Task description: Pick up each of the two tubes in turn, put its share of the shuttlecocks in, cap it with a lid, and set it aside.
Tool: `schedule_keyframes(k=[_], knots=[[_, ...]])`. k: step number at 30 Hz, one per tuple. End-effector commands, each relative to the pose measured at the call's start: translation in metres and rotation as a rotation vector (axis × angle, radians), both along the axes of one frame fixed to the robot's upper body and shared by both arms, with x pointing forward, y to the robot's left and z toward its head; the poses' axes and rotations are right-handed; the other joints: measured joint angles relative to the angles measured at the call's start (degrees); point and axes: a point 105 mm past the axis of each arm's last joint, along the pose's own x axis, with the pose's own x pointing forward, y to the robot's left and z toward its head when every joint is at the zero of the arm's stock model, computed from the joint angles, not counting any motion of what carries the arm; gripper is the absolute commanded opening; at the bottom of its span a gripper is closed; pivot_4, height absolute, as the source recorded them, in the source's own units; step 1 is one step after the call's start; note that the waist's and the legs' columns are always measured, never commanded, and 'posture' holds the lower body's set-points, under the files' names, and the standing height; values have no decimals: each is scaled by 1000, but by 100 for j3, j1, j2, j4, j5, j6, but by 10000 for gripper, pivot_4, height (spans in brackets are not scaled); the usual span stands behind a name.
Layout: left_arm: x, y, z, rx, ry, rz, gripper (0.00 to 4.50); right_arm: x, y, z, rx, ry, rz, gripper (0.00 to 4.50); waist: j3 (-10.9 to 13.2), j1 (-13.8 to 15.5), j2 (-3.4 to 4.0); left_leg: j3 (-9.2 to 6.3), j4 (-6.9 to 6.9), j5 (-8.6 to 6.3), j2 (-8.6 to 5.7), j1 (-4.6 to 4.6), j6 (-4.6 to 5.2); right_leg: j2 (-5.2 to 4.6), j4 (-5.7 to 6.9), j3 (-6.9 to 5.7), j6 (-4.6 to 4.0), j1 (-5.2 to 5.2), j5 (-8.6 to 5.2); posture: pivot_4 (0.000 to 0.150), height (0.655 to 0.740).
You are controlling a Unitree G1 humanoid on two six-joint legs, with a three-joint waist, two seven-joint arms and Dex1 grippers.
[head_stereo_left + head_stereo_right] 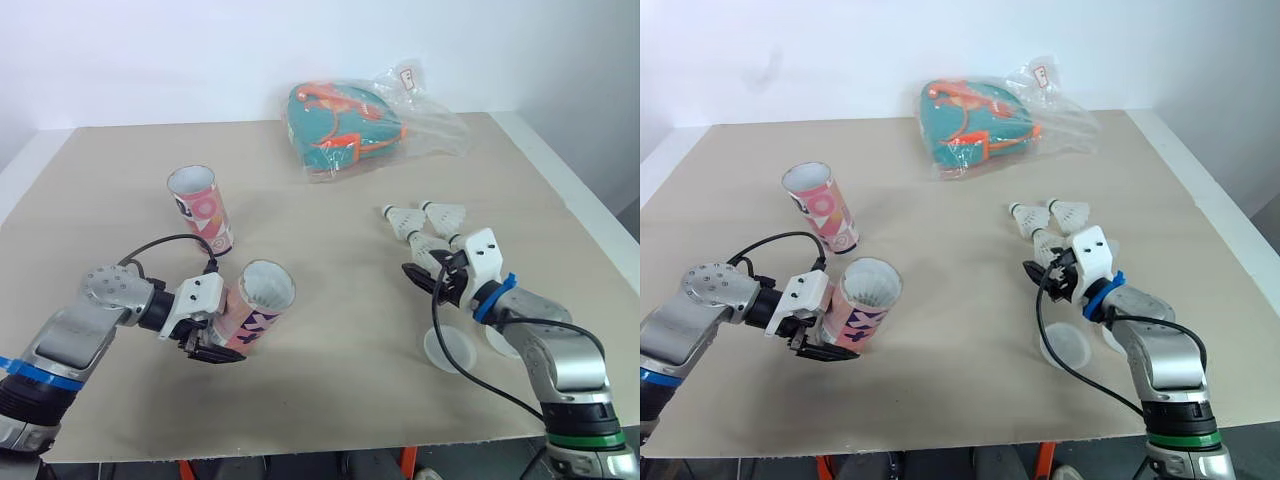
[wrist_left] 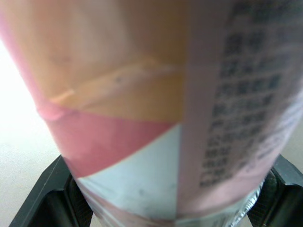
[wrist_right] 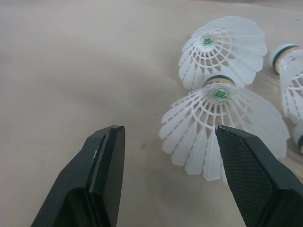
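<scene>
A pink patterned tube [image 1: 252, 308] is tilted with its open mouth up and facing me, and my left gripper [image 1: 213, 345] is shut on its lower body. The left wrist view has that tube [image 2: 156, 104] pressed between both fingers [image 2: 45, 201]. A second pink tube [image 1: 202, 208] stands upright on the table behind it. Four white shuttlecocks [image 1: 404, 219] lie in a cluster at centre right. My right gripper [image 1: 424, 274] hovers open just in front of them, holding nothing. In the right wrist view the nearest shuttlecock [image 3: 218, 124] lies just ahead of the open fingers [image 3: 102, 175].
Two clear round lids [image 1: 450, 350] lie on the beige table [image 1: 330, 390] by my right forearm. A crumpled plastic bag with a teal and orange item [image 1: 350, 125] sits at the back centre. The table's right edge runs close to my right arm.
</scene>
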Motion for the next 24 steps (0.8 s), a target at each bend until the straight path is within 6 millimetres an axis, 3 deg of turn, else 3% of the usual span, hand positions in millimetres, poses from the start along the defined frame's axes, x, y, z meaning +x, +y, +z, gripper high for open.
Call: schedule_keyframes(k=[1,6,16,19,24], knots=[[-9,-5,-20,20,72,-17,36515,5,4,16,9,-71,-2,33033,0,0,0,0,0,0,0,0,0,0,0,0,0,0,0,1500,7387],[-10,-6,-20,18,73,-18,36515,8,12,19,33,-81,8,33033,-1,1,1,0,1,0,0,0,0,0,0,-1,2,1,1,1500,7387],[-10,-6,-21,12,75,-8,36515,29,1,14,24,-77,-118,33033,-2,4,3,1,1,0,-4,1,0,-3,0,1,3,1,3,1500,7387],[-10,-7,-21,10,75,-5,36515,29,4,15,34,-83,-100,24381,-2,4,3,1,1,0,-5,0,0,-5,0,1,2,1,2,1500,7387],[-10,-7,-21,8,75,-2,36515,24,10,16,39,-82,-55,324,-2,4,3,1,1,0,-9,0,0,-10,0,1,3,2,3,1500,7387]])
